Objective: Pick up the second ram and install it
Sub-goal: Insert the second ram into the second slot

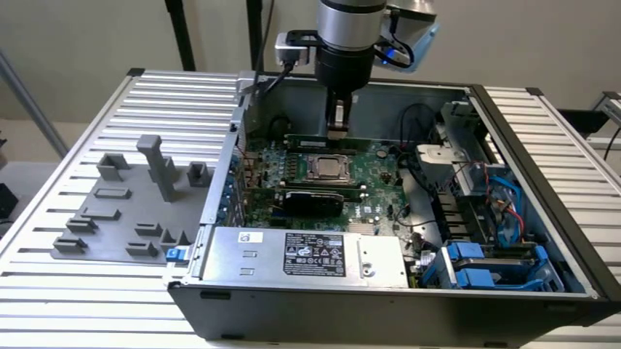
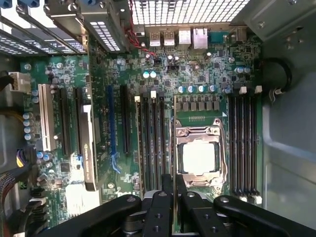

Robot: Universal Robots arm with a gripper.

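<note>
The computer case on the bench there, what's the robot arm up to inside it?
A robot arm has its gripper down inside the open computer case, over the motherboard. The gripper looks closed on the second ram, a thin green stick standing on edge beside the processor socket. Whether the stick is fully seated in its slot cannot be told.

Case wall [image 1: 235, 160] and cables [image 1: 419, 120] hem the hand [image 1: 337, 131]; above seems open.
</note>
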